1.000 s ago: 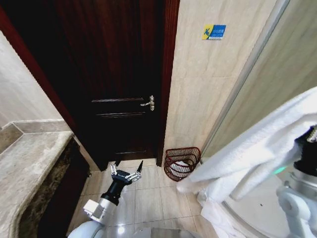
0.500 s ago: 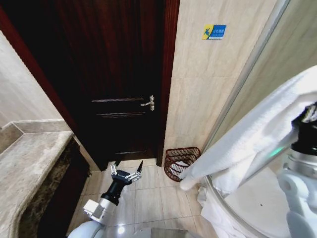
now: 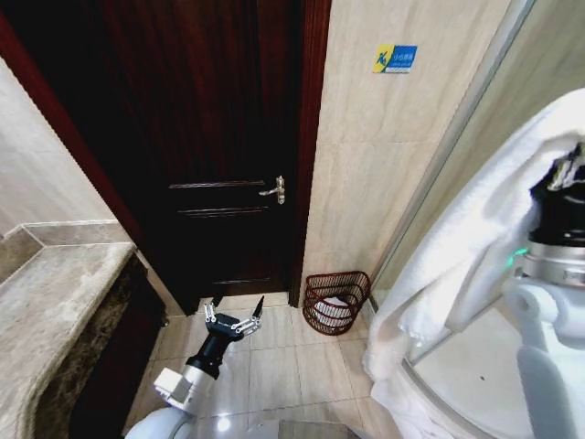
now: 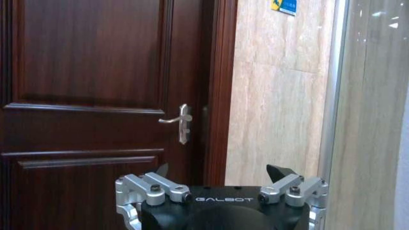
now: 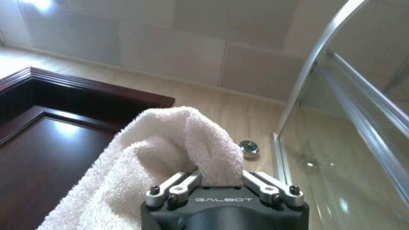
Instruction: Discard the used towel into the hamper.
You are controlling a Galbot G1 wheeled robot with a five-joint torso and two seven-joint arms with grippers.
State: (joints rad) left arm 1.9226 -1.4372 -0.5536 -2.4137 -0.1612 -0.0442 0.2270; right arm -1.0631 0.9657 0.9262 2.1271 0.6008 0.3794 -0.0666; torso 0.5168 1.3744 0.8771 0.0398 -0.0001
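The right tool [image 5: 221,184] is clamped on a fold of the white towel [image 3: 466,238], held high beside the glass shower screen [image 3: 548,82], with the cloth trailing down toward the floor [image 3: 274,366]. So the pick-up looks done; the carry and the drop are left. The hamper [image 3: 336,302] sits on the floor in the corner where the tiled wall [image 3: 384,165] meets the dark door [image 3: 210,137], well apart from the towel. The left tool [image 3: 234,319] is held level well above the floor, pointing at the door, fingers spread and empty. Nothing lies between towel and hamper, though the dragging tail could snag.
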